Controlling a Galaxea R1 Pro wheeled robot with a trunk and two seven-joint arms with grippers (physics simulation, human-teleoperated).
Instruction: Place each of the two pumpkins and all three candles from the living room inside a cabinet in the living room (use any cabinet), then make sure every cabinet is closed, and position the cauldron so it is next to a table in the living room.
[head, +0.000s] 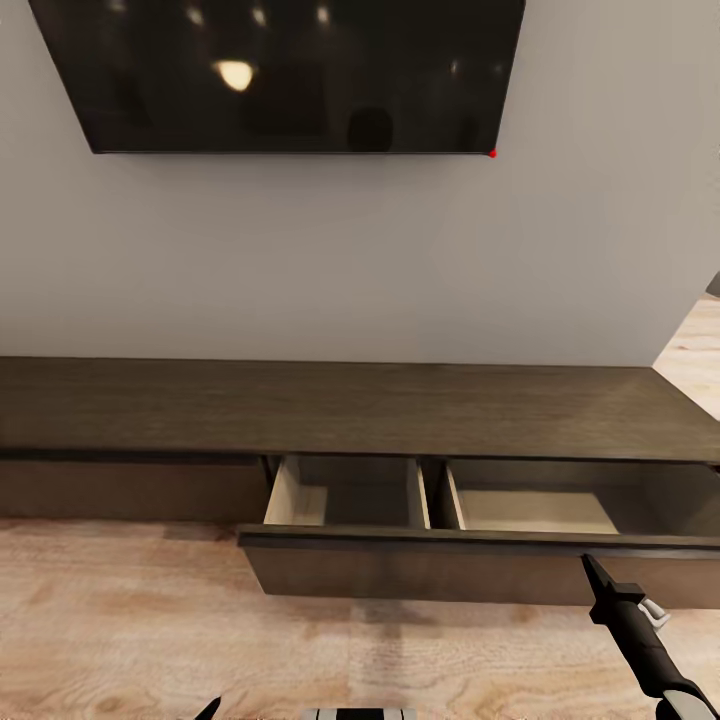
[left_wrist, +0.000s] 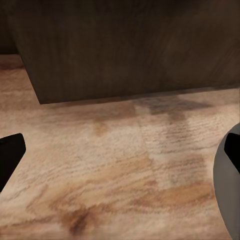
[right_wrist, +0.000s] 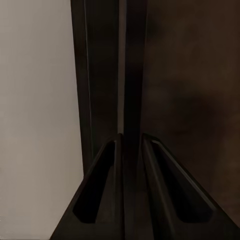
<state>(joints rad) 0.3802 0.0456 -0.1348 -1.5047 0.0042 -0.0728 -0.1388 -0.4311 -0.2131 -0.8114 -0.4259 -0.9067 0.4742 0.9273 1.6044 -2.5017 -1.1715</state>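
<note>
Right fingers (right_wrist: 131, 150) pinch the open cabinet (head: 400, 410) drawer's (head: 480, 570) front; both compartments bare

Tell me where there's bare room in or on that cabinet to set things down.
The cabinet top is bare from end to end below the TV. In the pulled-out drawer, both compartments look empty: the left one and the wider right one. It is tight only at the drawer's front edge, where the right gripper pinches the panel.

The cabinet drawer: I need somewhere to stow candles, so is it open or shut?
Open. The drawer is pulled out from the cabinet, showing pale, empty-looking compartments; the right gripper pinches its front edge.
</note>
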